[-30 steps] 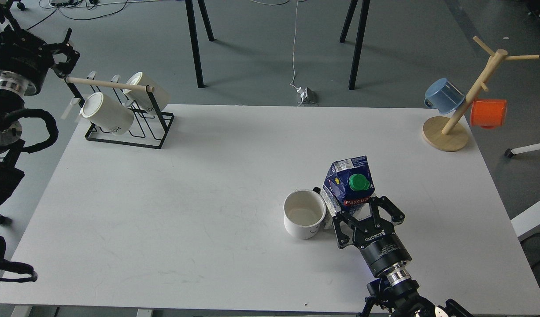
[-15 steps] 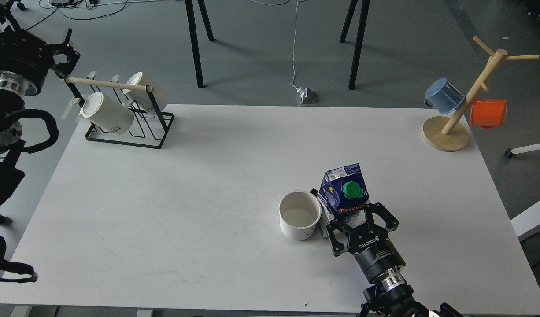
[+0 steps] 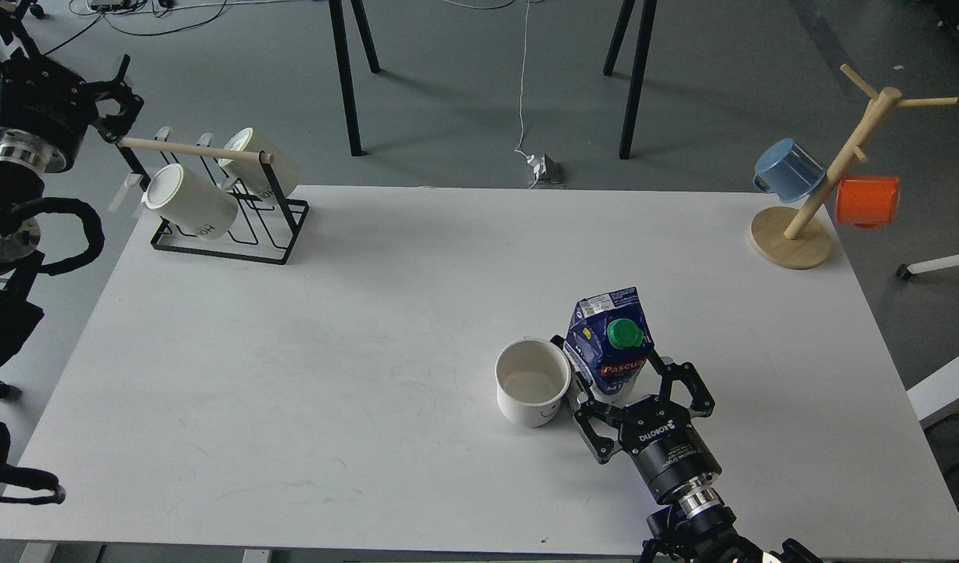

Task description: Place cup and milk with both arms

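The cup (image 3: 532, 383), a white mug with a smiley face on its side, stands upright at the table's front centre-right. The milk (image 3: 608, 344), a blue and white carton with a green cap and red label, stands upright just right of the cup, touching or nearly touching it. My right gripper (image 3: 630, 385) is open, its fingers spread on either side of the carton's base, not gripping it. My left gripper (image 3: 120, 98) is far off at the top left, open and empty, by the end of the mug rack's wooden bar.
A black wire rack (image 3: 229, 223) with two cream mugs stands at the table's (image 3: 331, 352) back left corner. A wooden mug tree (image 3: 792, 234) with a blue cup (image 3: 788, 168) and an orange cup (image 3: 867, 201) stands at the back right.
My right gripper moved the milk slightly left and down beside the cup, set it upright, then opened its fingers off the carton. The left arm barely moved.
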Controlling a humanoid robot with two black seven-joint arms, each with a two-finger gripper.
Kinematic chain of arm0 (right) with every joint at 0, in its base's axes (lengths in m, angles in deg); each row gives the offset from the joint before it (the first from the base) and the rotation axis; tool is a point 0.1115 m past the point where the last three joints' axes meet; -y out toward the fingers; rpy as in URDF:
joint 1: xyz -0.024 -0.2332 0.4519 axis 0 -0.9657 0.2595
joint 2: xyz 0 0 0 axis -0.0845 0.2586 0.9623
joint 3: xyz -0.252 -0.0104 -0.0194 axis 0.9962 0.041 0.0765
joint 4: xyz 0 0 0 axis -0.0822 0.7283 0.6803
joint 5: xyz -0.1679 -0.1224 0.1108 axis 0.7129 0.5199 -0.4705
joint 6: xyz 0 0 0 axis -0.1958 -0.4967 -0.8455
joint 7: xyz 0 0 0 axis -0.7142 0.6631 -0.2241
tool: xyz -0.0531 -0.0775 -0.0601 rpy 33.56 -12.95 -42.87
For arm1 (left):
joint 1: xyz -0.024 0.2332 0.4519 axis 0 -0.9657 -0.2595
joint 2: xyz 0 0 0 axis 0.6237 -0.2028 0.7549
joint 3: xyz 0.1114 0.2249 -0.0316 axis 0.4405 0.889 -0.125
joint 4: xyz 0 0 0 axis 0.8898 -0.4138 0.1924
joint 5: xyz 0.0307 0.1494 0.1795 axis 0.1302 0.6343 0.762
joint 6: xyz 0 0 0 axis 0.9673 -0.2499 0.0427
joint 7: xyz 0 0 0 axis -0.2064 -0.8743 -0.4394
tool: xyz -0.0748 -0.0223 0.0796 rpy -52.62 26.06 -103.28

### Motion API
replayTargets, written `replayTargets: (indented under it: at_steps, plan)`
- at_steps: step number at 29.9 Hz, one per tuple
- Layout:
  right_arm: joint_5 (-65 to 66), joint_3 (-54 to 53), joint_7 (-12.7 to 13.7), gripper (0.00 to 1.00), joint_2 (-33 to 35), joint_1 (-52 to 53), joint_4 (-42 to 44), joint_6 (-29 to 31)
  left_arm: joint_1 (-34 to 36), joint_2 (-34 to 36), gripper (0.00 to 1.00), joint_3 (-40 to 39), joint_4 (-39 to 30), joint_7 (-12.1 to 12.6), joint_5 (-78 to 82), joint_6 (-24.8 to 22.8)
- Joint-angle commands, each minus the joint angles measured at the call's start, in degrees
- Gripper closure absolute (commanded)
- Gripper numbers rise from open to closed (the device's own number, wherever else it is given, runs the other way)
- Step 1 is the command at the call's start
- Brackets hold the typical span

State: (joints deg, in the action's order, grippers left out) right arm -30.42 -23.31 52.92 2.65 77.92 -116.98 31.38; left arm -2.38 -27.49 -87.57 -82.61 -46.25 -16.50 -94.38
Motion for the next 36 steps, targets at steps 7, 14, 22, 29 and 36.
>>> replayTargets:
  at_steps: [7, 14, 22, 29, 36]
  plan:
    - [0.3, 1.1, 0.1, 0.02, 0.3, -1.6, -0.8, 0.0, 0.1, 0.7, 0.00, 0.0, 0.0, 0.3, 0.4, 0.0]
    - [0.3, 1.6, 0.1, 0.02, 1.1, -5.0, -1.9, 0.0, 0.1, 1.0, 0.00, 0.0, 0.0, 0.3, 0.4, 0.0]
    - [0.4, 1.3, 0.1, 0.02, 3.4, -8.6, -5.5, 0.0, 0.1, 1.0, 0.00, 0.0, 0.0, 0.3, 0.4, 0.0]
    - [0.4, -3.2, 0.1, 0.02, 10.4, -14.6, -15.0, 0.0, 0.2, 1.6, 0.00, -0.1, 0.0, 0.3, 0.3, 0.0]
    - [0.3, -11.6, 0.0, 0.02, 21.9, -14.8, -20.5, 0.0, -0.2, 1.8, 0.00, -0.8, -0.1, 0.2, -0.2, 0.0]
